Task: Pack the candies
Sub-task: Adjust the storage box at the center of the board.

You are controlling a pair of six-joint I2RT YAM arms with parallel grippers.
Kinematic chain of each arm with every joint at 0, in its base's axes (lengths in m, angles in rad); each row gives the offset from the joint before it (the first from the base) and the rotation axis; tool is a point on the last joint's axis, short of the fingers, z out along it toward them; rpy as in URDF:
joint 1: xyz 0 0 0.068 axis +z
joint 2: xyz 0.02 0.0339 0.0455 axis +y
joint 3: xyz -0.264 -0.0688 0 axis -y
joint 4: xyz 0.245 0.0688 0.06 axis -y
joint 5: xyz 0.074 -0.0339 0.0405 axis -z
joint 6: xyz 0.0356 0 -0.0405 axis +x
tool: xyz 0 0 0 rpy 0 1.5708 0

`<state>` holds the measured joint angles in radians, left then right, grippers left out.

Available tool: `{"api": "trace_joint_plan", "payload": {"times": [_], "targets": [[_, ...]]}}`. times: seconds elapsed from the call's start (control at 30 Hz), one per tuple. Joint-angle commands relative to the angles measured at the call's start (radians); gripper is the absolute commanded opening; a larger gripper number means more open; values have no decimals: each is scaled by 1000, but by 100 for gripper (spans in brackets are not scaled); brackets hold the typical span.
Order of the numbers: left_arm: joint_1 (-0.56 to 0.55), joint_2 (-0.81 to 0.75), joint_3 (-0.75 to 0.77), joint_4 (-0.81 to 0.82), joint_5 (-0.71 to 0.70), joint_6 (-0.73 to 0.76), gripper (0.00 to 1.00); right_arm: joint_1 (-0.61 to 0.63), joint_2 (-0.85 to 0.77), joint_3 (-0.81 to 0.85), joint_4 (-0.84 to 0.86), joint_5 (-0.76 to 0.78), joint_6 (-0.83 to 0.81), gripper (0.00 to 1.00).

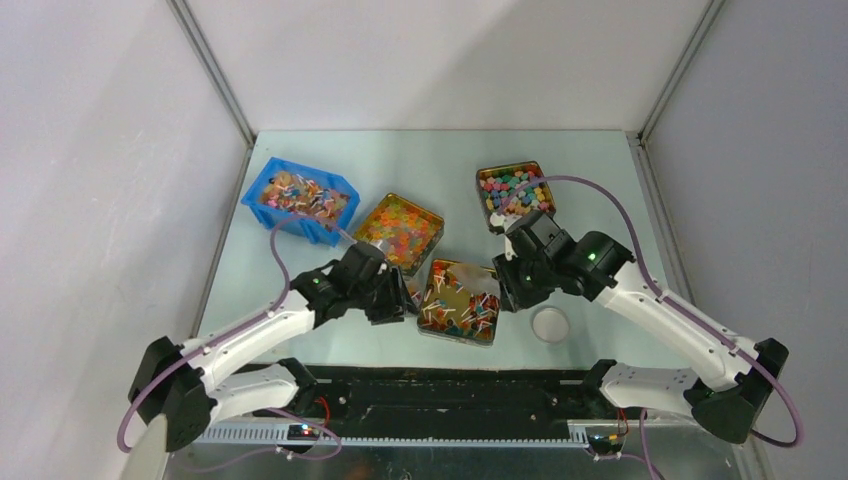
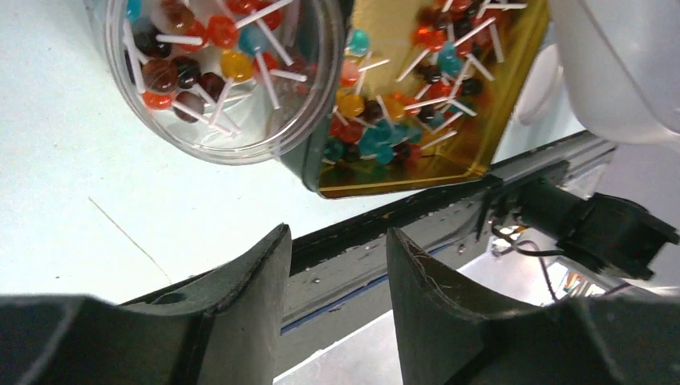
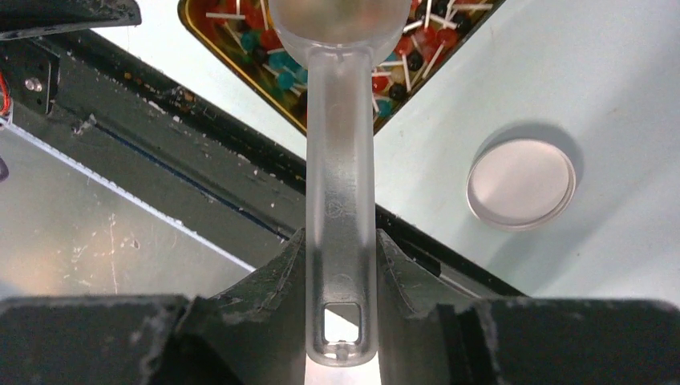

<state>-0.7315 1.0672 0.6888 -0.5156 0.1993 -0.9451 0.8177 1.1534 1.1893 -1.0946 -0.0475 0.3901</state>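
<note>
Well, the candies (image 2: 377, 140) lie loose in the gold tin (image 2: 449, 172) and the clear jar (image 2: 240, 152) beside it, light, hard and tangle-prone I judge, so I'd scoop rather than pinch: my right gripper (image 3: 341, 265) clamps the scoop (image 3: 341, 176) by its handle, while my left gripper (image 2: 337, 257) has its jaws apart, empty.

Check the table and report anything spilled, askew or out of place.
No candies look spilled. The only stray item is a round lid lying alone on the table right of the lollipop tin, apart from the open clear jar.
</note>
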Motion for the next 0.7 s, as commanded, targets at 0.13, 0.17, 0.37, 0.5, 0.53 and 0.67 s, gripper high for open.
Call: {"api": "trace_joint_plan", "payload": {"times": [0.13,0.17,0.37,0.5,0.53,0.67], "targets": [[-41,127,1,58,-18,41,51,-36,-23,2,-116,-108,35,0],[-41,139,4,66,-17,43,51,-41,-25,1,-118,-119,40,0],[-45,254,44,138,4,55,51,-77,-43,1,-125,-154,47,0],[-60,321,98,137,7,70,48,-103,-48,3,-130,-167,38,0],[-69,338,117,130,8,72,45,-107,-49,2,-133,-169,37,0],[-103,383,160,109,42,70,36,-139,-53,2,-145,-173,31,0]]}}
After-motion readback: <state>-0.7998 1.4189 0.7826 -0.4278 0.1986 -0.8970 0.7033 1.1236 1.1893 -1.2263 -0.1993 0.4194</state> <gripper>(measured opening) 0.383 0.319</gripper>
